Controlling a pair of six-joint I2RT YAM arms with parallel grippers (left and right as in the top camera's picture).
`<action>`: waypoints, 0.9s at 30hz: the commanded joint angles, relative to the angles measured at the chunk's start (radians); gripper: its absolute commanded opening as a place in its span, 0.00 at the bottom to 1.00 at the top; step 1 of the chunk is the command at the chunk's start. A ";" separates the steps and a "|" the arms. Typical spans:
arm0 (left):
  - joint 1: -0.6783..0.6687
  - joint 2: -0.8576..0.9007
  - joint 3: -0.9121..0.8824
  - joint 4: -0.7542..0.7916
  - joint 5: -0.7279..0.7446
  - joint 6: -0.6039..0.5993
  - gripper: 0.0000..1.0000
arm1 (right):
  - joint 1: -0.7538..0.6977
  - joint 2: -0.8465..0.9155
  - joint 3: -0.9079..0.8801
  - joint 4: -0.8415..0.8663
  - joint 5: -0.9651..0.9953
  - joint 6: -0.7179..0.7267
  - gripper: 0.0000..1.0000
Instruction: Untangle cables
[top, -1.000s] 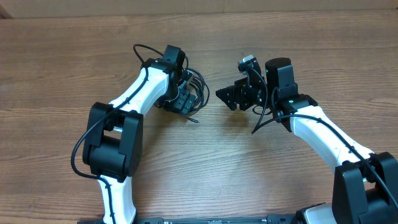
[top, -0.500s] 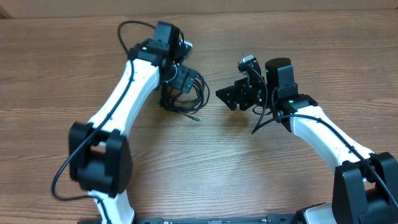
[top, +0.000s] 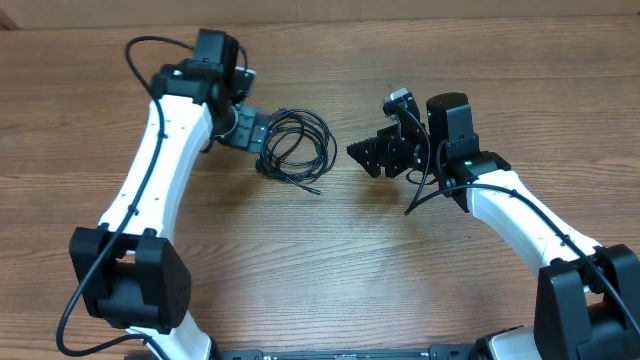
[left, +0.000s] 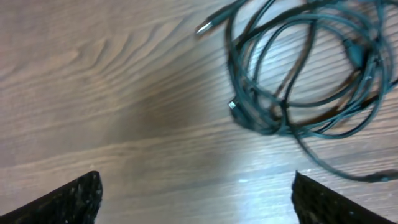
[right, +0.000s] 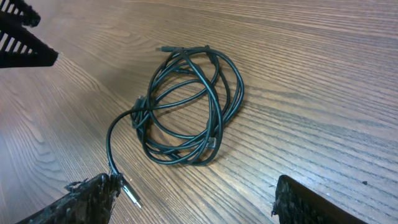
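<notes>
The cables (top: 296, 148) lie as one loose black coil on the wooden table, between my two grippers. The left gripper (top: 256, 131) sits just left of the coil, open and empty. In the left wrist view the cables (left: 298, 81) fill the upper right, and the gripper (left: 194, 180) has only bare wood between its fingers. The right gripper (top: 368, 155) stands open a short way right of the coil. In the right wrist view the cables (right: 186, 106) lie ahead of the gripper (right: 191, 186), and one plug end (right: 127, 190) rests beside its left finger (right: 90, 199).
The wooden table (top: 330, 260) has a light wall edge along the back. The right arm's own thick black wire (top: 425, 190) hangs off its wrist. The left gripper's fingers (right: 25, 37) show at the top left of the right wrist view.
The left arm has swung back and to the left, off the coil. The cables stay flat on the table. The right arm has not moved.
</notes>
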 joint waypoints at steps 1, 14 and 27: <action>0.002 0.006 -0.029 -0.012 -0.011 0.037 0.95 | 0.005 -0.025 0.012 0.006 -0.001 0.000 0.81; -0.051 0.020 -0.258 0.185 0.000 0.045 1.00 | 0.005 -0.025 0.012 0.014 -0.001 0.000 0.81; -0.148 0.165 -0.270 0.326 -0.044 0.017 1.00 | 0.005 -0.025 0.012 0.031 -0.001 0.001 0.81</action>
